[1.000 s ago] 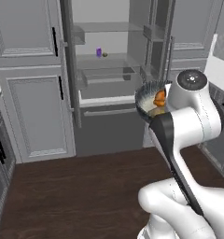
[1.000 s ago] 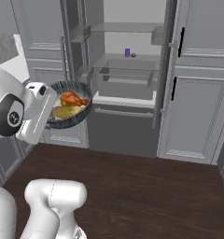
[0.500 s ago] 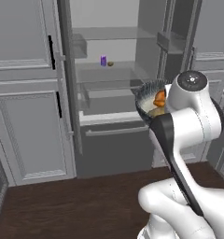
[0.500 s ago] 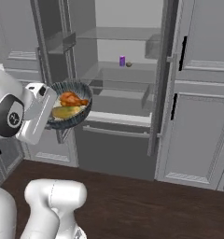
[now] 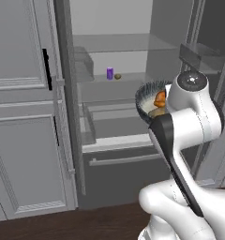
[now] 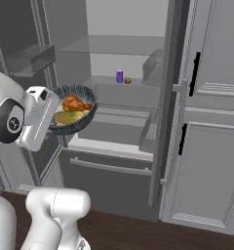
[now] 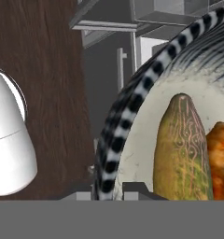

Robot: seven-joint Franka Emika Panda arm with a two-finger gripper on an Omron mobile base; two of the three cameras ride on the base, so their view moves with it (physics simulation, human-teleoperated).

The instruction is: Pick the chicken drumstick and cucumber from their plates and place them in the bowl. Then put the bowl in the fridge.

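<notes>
Bowl (image 6: 72, 110) is up in the air, pinched at its rim by my gripper (image 7: 113, 189), jaws pressed nearly together on the striped edge; hand view shows one tip on each side of that rim. Chicken drumstick (image 6: 75, 103) and cucumber (image 6: 69, 116) both lie inside the bowl, side by side and touching, so the loading part looks done and what's left is the put-away. Bowl is held roughly level, I judge so the food doesn't roll out while carried. Fridge (image 5: 114, 108) is straight ahead with its doors swung wide, glass shelves and a drawer visible; a small purple can (image 5: 109, 73) and a little brownish item (image 5: 118, 76) sit on the middle shelf toward the back. Bowl is in front of the open compartment, about at the level of the shelf below the can, not yet inside. In the left base view my forearm hides most of the bowl, only the dark rim, some of the pale inside, the orange drumstick and part of the cucumber show. Next move probably needs reach forward onto a bare stretch of shelf, keeping the rim grip steady; risk is tipping, since the hold is on one edge only.
</notes>
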